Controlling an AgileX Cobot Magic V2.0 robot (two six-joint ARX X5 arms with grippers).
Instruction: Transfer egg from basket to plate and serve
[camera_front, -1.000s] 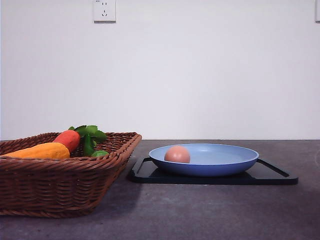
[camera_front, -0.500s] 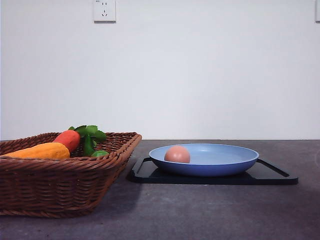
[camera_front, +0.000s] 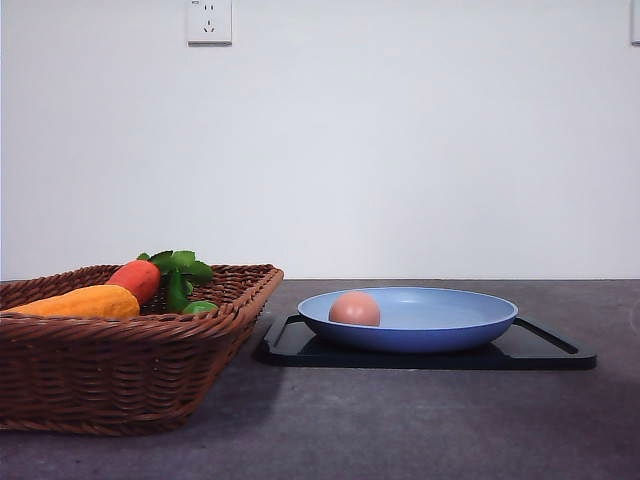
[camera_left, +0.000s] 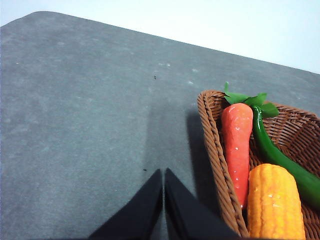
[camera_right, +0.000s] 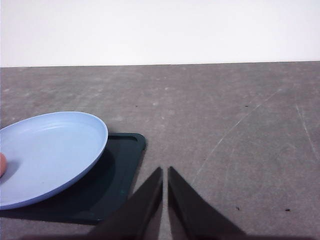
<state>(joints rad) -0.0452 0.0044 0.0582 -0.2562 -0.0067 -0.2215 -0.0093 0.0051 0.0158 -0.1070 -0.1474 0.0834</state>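
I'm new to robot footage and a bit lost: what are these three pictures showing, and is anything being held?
It is a two-armed robot at a dark table. One camera looks forward; one rides on each wrist. The front view shows a wicker basket of toy vegetables and an egg lying in a blue plate on a black tray. The dark wedges are the left gripper beside the basket and the right gripper beside the tray. Both are shut and hold nothing.
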